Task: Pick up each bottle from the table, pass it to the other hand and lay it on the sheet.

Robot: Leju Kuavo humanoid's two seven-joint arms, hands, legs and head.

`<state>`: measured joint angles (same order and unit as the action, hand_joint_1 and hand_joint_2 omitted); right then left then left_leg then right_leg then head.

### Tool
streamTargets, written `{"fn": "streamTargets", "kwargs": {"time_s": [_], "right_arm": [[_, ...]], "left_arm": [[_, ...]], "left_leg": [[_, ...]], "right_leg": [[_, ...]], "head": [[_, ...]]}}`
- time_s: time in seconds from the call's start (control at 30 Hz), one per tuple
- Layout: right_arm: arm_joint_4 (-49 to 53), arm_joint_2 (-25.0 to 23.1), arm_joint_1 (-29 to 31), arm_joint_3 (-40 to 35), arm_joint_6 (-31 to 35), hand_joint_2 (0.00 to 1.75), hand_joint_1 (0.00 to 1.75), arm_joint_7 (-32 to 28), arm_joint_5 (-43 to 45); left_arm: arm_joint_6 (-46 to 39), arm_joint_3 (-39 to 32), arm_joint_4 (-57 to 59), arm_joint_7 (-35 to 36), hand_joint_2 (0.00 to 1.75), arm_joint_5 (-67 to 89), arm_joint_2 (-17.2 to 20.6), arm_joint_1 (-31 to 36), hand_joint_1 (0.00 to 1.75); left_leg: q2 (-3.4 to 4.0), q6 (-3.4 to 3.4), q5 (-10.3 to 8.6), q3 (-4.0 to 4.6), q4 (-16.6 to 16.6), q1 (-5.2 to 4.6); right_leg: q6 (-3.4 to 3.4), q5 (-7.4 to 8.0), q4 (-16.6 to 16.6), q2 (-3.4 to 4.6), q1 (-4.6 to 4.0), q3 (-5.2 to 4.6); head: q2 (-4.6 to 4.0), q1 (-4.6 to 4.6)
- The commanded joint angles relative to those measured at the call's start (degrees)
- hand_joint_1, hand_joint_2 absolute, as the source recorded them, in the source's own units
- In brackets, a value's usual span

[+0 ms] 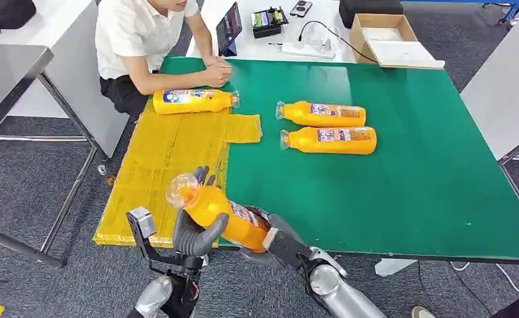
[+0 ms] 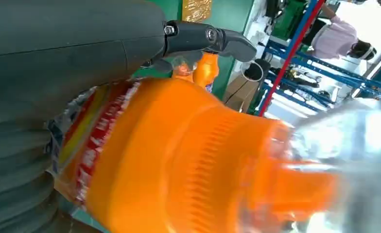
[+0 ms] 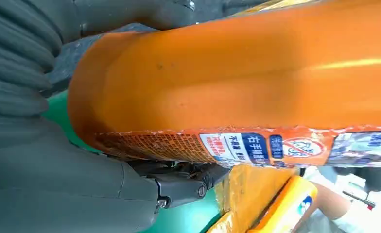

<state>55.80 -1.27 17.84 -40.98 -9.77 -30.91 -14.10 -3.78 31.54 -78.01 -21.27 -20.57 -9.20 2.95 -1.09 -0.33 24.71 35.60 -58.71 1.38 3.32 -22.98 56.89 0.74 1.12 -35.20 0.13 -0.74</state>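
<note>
Held bottle: an orange bottle [image 1: 220, 213] with a clear cap and a printed label is off the table, tilted, cap end up and toward the yellow sheet, base end down toward the robot's right. It hangs over the near edge of the table, where sheet and green surface meet.
Left hand: the left hand [image 1: 194, 233] is open beside the bottle's upper body just below the neck, thumb across the front, darker fingers showing behind the cap. In the left wrist view the bottle [image 2: 188, 160] lies hard against the grey thumb and ribbed cover; the hand is not closed on it.
Right hand: the right hand [image 1: 270, 240] holds the base end of the same bottle. In the right wrist view the bottle's lower body [image 3: 247, 92] is seated against the palm, with a finger under the label. Only the right hand grips it.
Sheet: the yellow sheet [image 1: 157, 165] covers the table's left side and carries one orange bottle on the sheet [image 1: 194, 101], lying flat at the far end, cap to the right.
Table: the green table [image 1: 402, 192] bears two more orange bottles [image 1: 323, 114] [image 1: 331, 140], lying side by side, caps toward the sheet, well apart from both hands.
Bystander: a seated person [image 1: 144, 40] in a white shirt rests a hand [image 1: 217, 71] on the far table edge, just beside the bottle on the sheet.
</note>
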Motion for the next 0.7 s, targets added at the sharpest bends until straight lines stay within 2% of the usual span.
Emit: {"fn": "streamTargets", "kwargs": {"time_s": [0.03,0.07,0.1,0.17,0.3,0.33,0.37,0.7], "right_arm": [[4.70,-1.02,2.09,-1.22,-1.70,1.75,1.75,-0.45,1.46],[5.02,-1.08,1.72,-0.93,-1.85,1.75,1.75,-0.53,2.12],[5.51,-1.12,1.30,-0.64,-1.98,1.75,1.75,-0.64,2.69],[6.37,-0.88,0.82,-0.74,-1.72,1.75,1.75,-0.69,2.79],[6.54,-0.84,0.73,-0.76,-1.67,1.75,1.75,-0.69,2.79],[6.54,-0.84,0.73,-0.76,-1.67,1.75,1.75,-0.69,2.79],[6.54,-0.84,0.73,-0.76,-1.67,1.75,1.75,-0.69,2.79],[6.82,-0.79,0.63,-0.70,-1.66,1.75,1.75,-0.77,2.95]], "left_arm": [[-2.75,2.38,8.44,-1.03,1.75,2.59,0.21,2.86,0.00],[-5.05,2.46,8.85,-2.46,1.75,4.86,-0.27,3.33,0.00],[-6.75,2.45,8.89,-3.72,1.75,6.59,-0.58,3.52,1.71],[-10.58,2.81,8.67,-6.69,1.75,10.90,-1.02,3.90,1.75],[-10.63,2.86,8.54,-6.71,1.75,10.99,-1.16,3.95,1.75],[-10.63,2.86,8.54,-6.71,1.75,10.99,-1.16,3.95,1.75],[-10.63,2.86,8.54,-6.71,1.75,10.99,-1.16,3.95,1.75],[-10.19,2.74,8.23,-6.59,1.75,10.96,-1.18,3.74,1.75]], "left_leg": [[0.27,0.11,0.10,-0.24,0.05,-0.02],[0.18,0.08,0.05,-0.14,0.04,-0.04],[0.21,0.11,0.08,-0.23,0.05,-0.03],[0.04,0.07,0.02,-0.08,0.02,-0.03],[0.07,0.08,0.03,-0.13,0.05,-0.03],[0.18,0.16,0.09,-0.38,0.12,-0.02],[0.09,0.08,0.04,-0.16,0.06,-0.03],[0.11,0.07,0.05,-0.16,0.05,-0.03]], "right_leg": [[-0.16,-0.04,-0.03,0.10,-0.04,0.17],[-0.11,-0.02,-0.01,0.06,0.00,0.08],[-0.15,-0.04,-0.03,0.05,-0.02,0.17],[-0.08,-0.03,0.00,-0.06,0.00,0.06],[-0.08,-0.02,-0.04,-0.03,0.00,0.11],[-0.20,-0.06,-0.13,-0.05,-0.07,0.36],[-0.11,-0.03,-0.05,-0.02,-0.01,0.13],[-0.10,-0.03,-0.03,0.00,-0.01,0.12]], "head": [[0.00,0.02],[0.00,0.00],[0.00,0.02],[0.00,0.00],[0.00,0.02],[0.00,0.02],[0.00,0.02],[0.00,0.02]]}}
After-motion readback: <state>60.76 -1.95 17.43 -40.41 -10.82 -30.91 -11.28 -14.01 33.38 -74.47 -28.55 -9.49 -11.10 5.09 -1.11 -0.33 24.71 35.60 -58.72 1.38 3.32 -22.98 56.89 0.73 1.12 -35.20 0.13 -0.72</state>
